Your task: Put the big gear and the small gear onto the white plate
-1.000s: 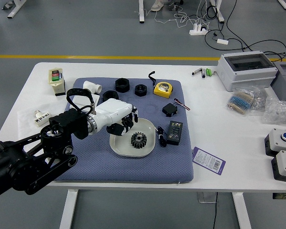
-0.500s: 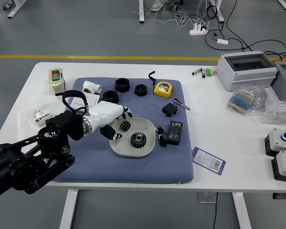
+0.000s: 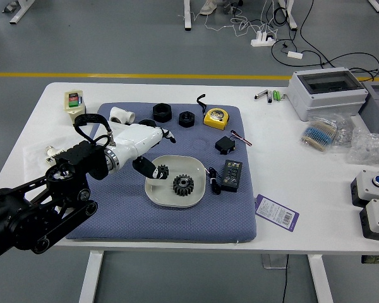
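Your left hand (image 3: 136, 141) is open and holds nothing. By its dark thumb tip, you have one small gear (image 3: 163, 171), too hidden to tell its long way; farther right, one round, toothy big gear (image 3: 183, 185) faces up, both on one smooth white plate (image 3: 176, 202).

No legible txt, nos. or logos.

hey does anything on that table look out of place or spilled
I see nothing spilled. Only the purple-edged card looks askew, lying at an angle by the blue mat; both gears sit on the white plate.
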Tool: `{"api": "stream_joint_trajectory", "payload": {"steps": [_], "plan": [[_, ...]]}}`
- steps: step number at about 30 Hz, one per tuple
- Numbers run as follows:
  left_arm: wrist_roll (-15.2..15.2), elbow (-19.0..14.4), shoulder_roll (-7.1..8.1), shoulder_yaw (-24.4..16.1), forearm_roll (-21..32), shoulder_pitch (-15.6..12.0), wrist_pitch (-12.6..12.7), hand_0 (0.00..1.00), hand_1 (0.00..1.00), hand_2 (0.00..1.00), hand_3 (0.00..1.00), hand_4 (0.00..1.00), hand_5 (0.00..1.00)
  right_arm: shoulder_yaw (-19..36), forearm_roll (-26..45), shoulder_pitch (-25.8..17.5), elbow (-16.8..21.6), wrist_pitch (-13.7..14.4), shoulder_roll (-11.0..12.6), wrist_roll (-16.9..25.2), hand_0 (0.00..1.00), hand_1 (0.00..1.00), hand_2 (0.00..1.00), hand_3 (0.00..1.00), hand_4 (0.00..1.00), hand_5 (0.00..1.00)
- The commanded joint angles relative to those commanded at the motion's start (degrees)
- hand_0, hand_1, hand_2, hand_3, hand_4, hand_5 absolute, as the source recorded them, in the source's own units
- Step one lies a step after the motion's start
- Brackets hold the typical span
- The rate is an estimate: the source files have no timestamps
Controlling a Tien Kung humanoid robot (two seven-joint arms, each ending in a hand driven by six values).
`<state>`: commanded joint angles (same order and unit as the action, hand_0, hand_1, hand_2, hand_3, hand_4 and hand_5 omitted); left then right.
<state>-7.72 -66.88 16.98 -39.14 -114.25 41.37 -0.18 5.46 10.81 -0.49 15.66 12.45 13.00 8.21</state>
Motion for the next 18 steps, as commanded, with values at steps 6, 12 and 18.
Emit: {"api": "stream_joint_trajectory", "payload": {"steps": [6, 12, 18], "plan": [[-0.08, 2.13, 0.15, -3.91, -0.55, -1.22, 5.32, 0.593, 0.697, 0.843, 0.784, 0.998, 0.267, 0.00, 0.01, -0.01, -0.02, -0.02, 0.00, -0.02, 0.622, 0.625, 0.728, 0.548, 0.759, 0.715], [1.40, 4.18, 0.29, -8.93, 3.29, -3.73, 13.39, 0.558, 0.669, 0.786, 0.759, 0.924, 0.310, -0.12, 0.09, -0.05, -0.04, -0.03, -0.03, -0.02, 0.622, 0.625, 0.728, 0.549, 0.759, 0.715], [6.01, 4.79, -0.34, -14.88, 12.40, -7.36, 19.93, 0.535, 0.638, 0.733, 0.671, 0.860, 0.322, -0.28, 0.12, -0.09, -0.06, -0.08, -0.05, -0.05, 0.622, 0.625, 0.728, 0.549, 0.759, 0.715]]}}
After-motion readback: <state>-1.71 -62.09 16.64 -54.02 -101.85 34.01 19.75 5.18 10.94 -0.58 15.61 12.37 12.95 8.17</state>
